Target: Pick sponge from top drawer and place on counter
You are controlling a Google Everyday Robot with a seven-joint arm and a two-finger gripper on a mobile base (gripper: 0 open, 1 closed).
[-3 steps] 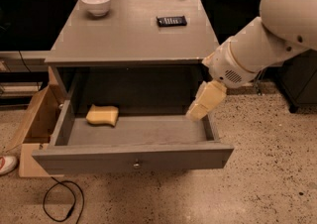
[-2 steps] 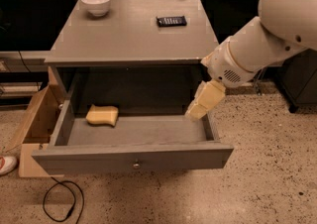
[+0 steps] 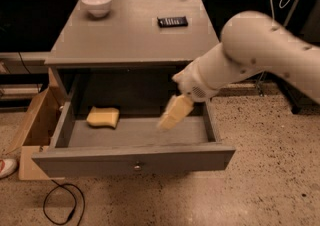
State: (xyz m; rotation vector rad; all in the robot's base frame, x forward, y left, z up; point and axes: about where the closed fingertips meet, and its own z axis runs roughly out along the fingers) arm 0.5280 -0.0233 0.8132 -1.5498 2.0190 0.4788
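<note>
One sponge (image 3: 103,117) lies unmoved in the left half of the open drawer (image 3: 135,157). Since a second ago the gripper (image 3: 167,120) has swung left from the right side to over the middle, near the sponge but apart; grip state can't be told. The counter (image 3: 130,35) holds a bowl (image 3: 97,3) and a remote (image 3: 172,21) as before.
</note>
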